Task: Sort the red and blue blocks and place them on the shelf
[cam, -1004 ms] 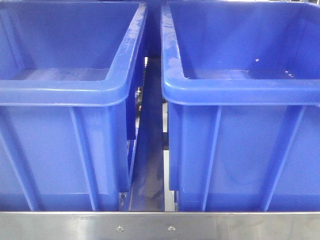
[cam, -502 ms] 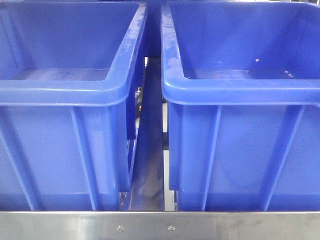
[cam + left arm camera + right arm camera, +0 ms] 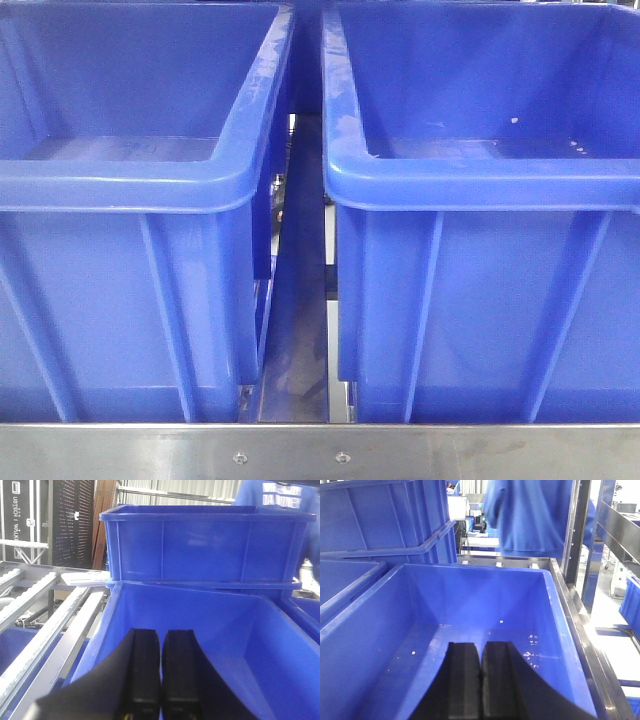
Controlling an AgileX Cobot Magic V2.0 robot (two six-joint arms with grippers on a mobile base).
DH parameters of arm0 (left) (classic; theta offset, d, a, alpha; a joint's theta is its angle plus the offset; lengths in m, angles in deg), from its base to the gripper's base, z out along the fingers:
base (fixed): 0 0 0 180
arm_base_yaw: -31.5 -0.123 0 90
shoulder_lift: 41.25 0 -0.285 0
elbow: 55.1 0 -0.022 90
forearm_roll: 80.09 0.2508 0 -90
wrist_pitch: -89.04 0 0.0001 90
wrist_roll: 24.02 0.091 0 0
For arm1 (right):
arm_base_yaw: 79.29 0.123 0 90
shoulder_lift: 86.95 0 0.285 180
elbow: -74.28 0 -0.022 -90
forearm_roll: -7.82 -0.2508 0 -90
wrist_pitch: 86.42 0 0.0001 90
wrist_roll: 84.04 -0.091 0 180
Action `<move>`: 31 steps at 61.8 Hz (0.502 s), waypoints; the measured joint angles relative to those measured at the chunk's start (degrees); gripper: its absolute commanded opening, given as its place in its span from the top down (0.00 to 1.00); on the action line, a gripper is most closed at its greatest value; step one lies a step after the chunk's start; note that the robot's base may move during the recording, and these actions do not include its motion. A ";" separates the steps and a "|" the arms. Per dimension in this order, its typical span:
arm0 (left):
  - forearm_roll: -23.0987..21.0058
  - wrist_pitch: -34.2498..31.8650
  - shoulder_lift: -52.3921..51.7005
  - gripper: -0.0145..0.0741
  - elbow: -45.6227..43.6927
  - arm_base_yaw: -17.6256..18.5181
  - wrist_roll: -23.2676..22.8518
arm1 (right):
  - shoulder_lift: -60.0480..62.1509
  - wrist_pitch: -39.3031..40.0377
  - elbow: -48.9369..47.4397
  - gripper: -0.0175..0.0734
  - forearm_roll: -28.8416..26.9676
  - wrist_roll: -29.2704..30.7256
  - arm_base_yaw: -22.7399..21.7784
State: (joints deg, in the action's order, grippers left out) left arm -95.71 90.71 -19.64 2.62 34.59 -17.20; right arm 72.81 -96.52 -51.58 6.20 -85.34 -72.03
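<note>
Neither the red nor the blue block shows in any of my views, so I cannot say where they now lie. The floor of the right bin (image 3: 470,600) that I can see carries only pale specks, and the left bin (image 3: 240,645) shows no block in its visible part. By the task's wording I judge the blocks light, rigid and not fragile; small cubes are best pinched across two opposite flat faces, squarely, so they do not twist out.

My left gripper (image 3: 161,675) has its two black fingers pressed together with nothing between them, poised over the left bin's near wall. My right gripper (image 3: 480,680) is likewise closed and empty, hanging above the right bin's interior.

In the front view the left bin (image 3: 130,180) and right bin (image 3: 480,180) stand side by side with a narrow gap between them, both resting behind the brushed metal rail of the shelf (image 3: 300,450) with its two bolts. Another blue bin (image 3: 200,545) is stacked behind the left one. A person in blue clothing (image 3: 535,515) stands beyond the right bin.

Against the front-view frames from a second and half a second ago, I find no difference: bins, gap and rail sit exactly as they did.
</note>
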 measured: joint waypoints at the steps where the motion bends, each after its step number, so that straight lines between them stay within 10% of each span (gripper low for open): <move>1: 0.00 0.00 0.00 0.70 0.00 0.00 0.00 | 0.00 0.00 0.00 0.75 0.00 0.00 0.00; 31: 0.00 0.00 0.00 0.70 0.00 0.00 0.00 | 0.00 0.00 0.00 0.75 0.00 0.00 0.00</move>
State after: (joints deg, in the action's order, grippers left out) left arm -95.71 90.71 -19.64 2.62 34.59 -17.20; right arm 72.81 -96.52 -51.58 6.20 -85.34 -72.03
